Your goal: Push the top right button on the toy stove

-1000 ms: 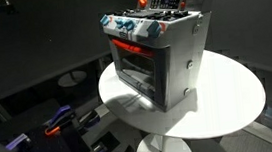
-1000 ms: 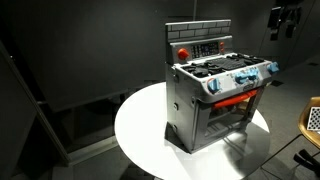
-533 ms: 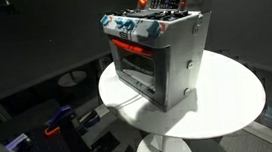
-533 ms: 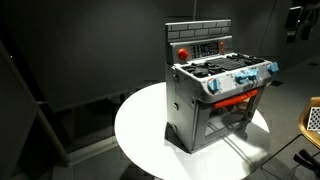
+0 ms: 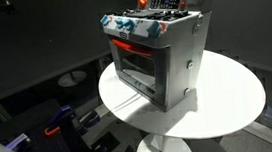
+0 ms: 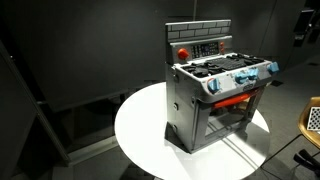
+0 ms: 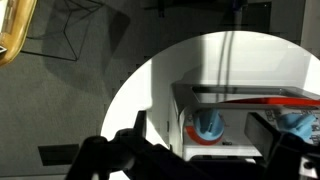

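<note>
Toy stove point(image 5: 159, 54) stood on table point(image 5: 233, 97), back panel cropped. Gripper point(image 7: 215, 150) was dark and blurred, jaws spread.

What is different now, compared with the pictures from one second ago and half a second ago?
In an exterior view the end effector has drifted to the right, high up, and is now almost at the picture's edge, farther from the toy stove. It has taken hold of nothing and let go of nothing. The toy stove stands where it was on the round white table, and its door handle is red as before.
</note>
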Available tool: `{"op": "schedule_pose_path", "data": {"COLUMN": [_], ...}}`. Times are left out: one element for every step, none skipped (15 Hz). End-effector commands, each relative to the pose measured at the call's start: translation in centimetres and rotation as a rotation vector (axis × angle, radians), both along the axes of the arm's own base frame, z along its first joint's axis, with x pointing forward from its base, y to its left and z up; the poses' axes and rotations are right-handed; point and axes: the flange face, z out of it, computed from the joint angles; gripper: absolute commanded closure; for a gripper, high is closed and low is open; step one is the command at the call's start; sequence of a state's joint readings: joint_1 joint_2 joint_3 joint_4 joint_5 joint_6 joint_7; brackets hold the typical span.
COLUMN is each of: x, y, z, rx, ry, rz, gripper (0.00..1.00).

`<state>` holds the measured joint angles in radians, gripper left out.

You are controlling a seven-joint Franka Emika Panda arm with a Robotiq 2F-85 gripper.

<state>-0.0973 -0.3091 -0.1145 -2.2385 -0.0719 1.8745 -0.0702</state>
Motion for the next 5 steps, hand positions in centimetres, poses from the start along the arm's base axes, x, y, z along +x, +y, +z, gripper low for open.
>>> {"op": "schedule_pose_path", "data": {"x": [-1.22, -0.43, -0.56, -0.65, -0.70], "y": [-0.11, -0.01, 0.00, 0.02, 0.03], "z": [0.13, -0.07, -0.11, -0.13, -0.14], "rx": [-0.007, 0.000, 0.000, 0.000, 0.000], "ry": [-0.040, -0.013, -0.017, -0.018, -0.018], "rz": [-0.022, -0.002, -0.003, -0.003, -0.003], "gripper": [0.00, 0.00, 0.00, 0.00, 0.00]}}
